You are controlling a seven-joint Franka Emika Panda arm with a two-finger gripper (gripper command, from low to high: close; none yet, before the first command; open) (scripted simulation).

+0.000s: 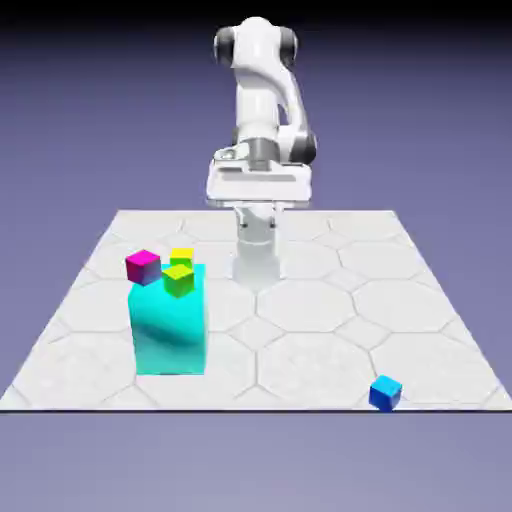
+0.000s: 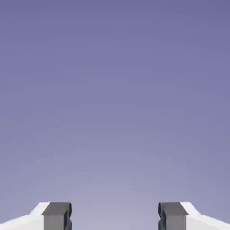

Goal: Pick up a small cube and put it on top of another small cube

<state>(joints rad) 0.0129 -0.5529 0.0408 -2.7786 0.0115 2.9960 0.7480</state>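
The small blue cube (image 1: 385, 392) sits at the table's (image 1: 320, 300) near edge (hand (image 2: 114, 218) spread, empty).

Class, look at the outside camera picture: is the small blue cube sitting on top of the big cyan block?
No, the blue cube lies alone on the table near its front edge, far from the cyan block.

White arm (image 1: 262, 110) upright at 12 o'clock of the exterior view, folded at the elbow, wrist and hand hanging level in front of the base. Pincer (image 2: 114, 216) wide apart: grey fingertips (image 2: 57, 215) at 7 and 5 o'clock of the hand view, nothing between them.
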